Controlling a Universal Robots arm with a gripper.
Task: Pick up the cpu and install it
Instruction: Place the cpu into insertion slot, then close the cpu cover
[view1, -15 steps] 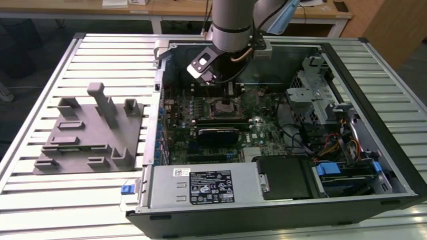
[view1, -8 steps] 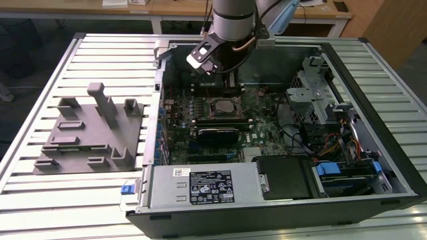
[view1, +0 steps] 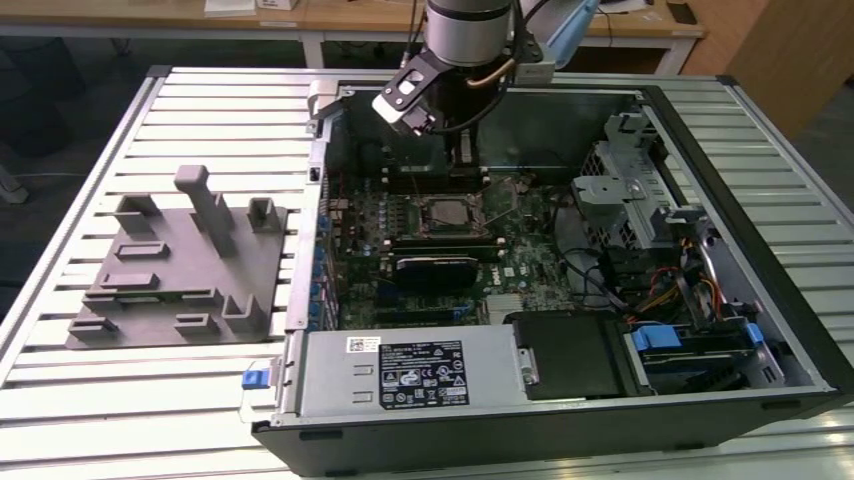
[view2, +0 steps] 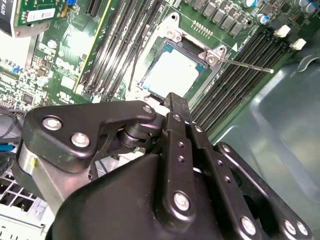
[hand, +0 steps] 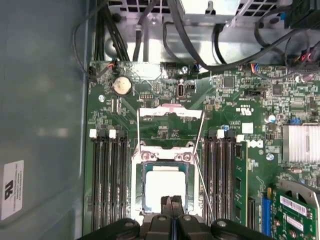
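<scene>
Cpu (hand: 165, 186) sits in socket (hand: 162, 153) on mobo (hand: 235, 115); gripper (hand: 171, 200) over cpu edge, fingers together, empty; load plate (hand: 170, 111) flipped open.

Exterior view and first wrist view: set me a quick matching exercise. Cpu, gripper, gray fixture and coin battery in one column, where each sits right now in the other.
Things:
1. cpu
2. gripper
3. gray fixture
4. coin battery

Places:
A. on the slatted table, at the exterior view's left of the case
B. on the green board, near a corner by the case wall
C. lying in the socket, retaining frame swung open
D. above the socket, shut, holding nothing

Pairs: 1-C, 2-D, 3-A, 4-B
</scene>
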